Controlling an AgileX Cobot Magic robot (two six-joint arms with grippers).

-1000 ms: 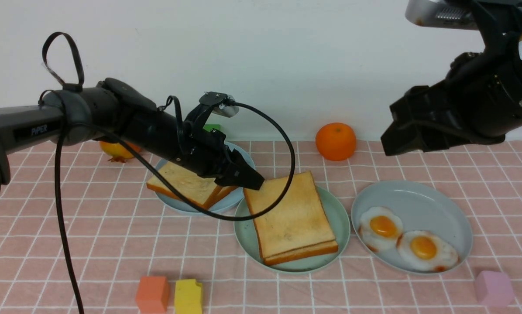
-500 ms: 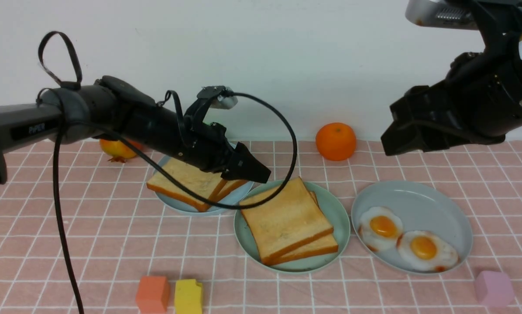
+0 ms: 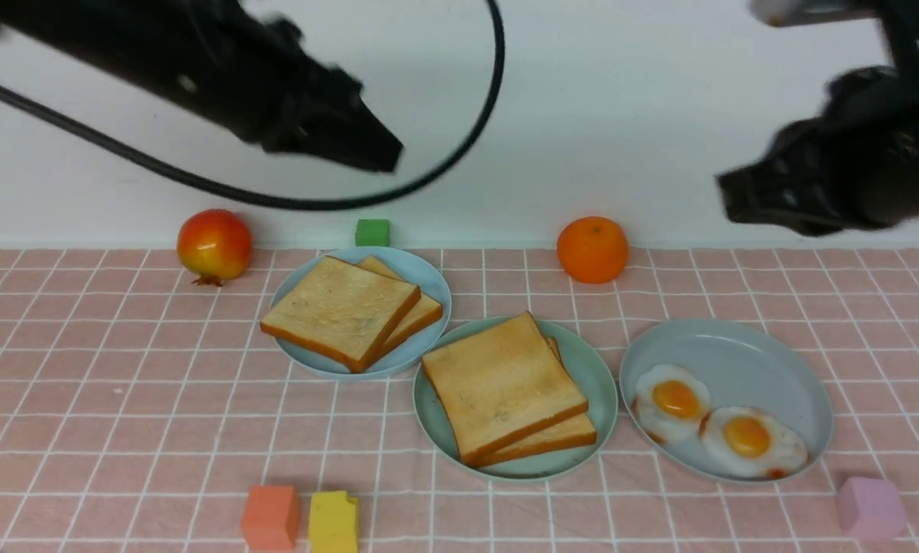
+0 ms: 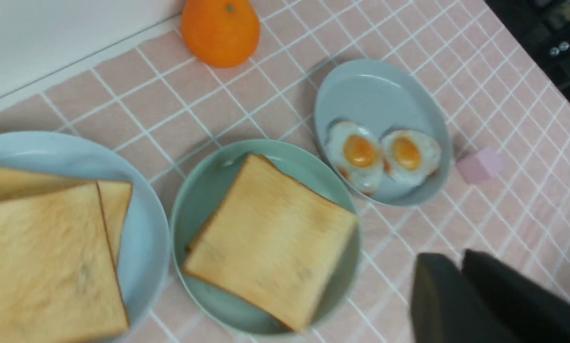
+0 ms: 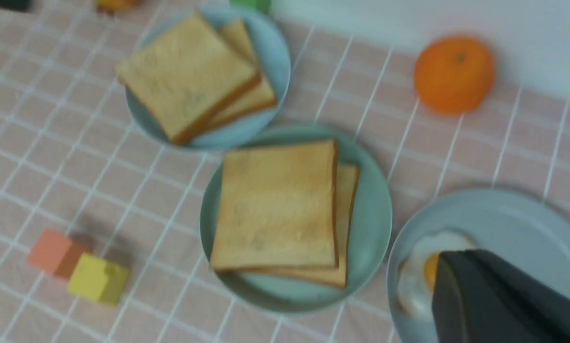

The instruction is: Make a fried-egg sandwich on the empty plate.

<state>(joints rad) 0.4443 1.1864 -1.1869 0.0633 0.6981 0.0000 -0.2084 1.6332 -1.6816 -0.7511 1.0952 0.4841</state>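
The mint-green plate (image 3: 599, 374) sits at the table's centre and carries two stacked toast slices, the top one (image 3: 502, 384) skewed over the lower one (image 3: 563, 438). What lies between them is hidden. In the left wrist view the plate (image 4: 208, 181) and top slice (image 4: 270, 233) lie far below. My left gripper (image 3: 389, 160) hangs high at the upper left, almost shut and holding nothing, its fingers (image 4: 437, 286) still closing. At the upper right, high over the egg plate, my right gripper (image 3: 724, 193) is shut and holds nothing. The right wrist view shows its closed tip (image 5: 456, 252) above an egg.
A pale blue plate (image 3: 431, 286) behind left holds two more toast slices. Another plate (image 3: 736, 346) at right holds two fried eggs (image 3: 671, 399). An orange (image 3: 592, 248), a red-yellow fruit (image 3: 213, 244) and a green cube (image 3: 373, 231) line the back. Orange (image 3: 269, 516), yellow (image 3: 332, 522) and pink (image 3: 868, 507) cubes sit near the front.
My left arm has let go of the top slice, which settled on the stack, and risen high to the upper left. The right gripper has shut and the left is still closing. The right arm moved slightly up and right.
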